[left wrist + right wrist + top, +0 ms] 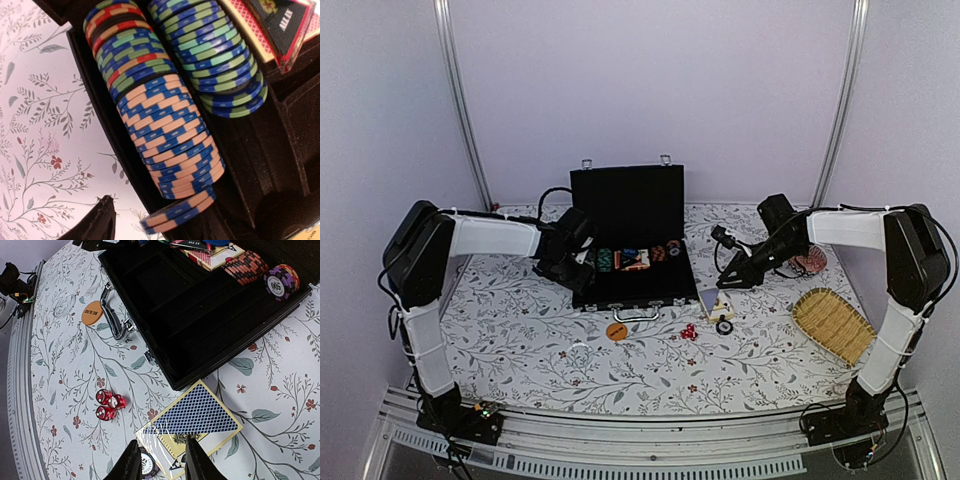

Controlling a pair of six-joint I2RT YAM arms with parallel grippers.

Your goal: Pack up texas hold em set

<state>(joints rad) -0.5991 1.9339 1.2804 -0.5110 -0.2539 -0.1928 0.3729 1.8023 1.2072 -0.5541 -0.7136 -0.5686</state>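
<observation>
— Salmon-and-blue poker chips [170,145] are filling the left wrist camera. They are standing on edge in a row inside the tray, with a green-and-blue row [220,65] running right beside them. Two loose ones are standing on edge between the left gripper's fingers at the near end.

— And where is the case [625,205] sitting?

— It is sitting open in the middle of the table. Its lid is standing upright at the far side and its silver handle [112,310] is facing the arms.

— What is lying outside it?

— A blue-backed card deck [197,415] is lying just beside the front right corner, with a dark chip [147,469] peeking out at its near corner. Three red dice [109,405] are clustering nearby, and an orange disc [92,312] is lying by the handle.

— What are the grippers doing?

— The left gripper [582,270] is hanging over the tray's left end. Its jaws are standing partly open. The right gripper [161,447] is hovering at the deck's right edge with its fingers apart and nothing clamped between them. It is not touching the deck.

— Anything farther out?

— A woven basket [833,325] is sitting well off to the right on the floral tablecloth [520,330].
</observation>
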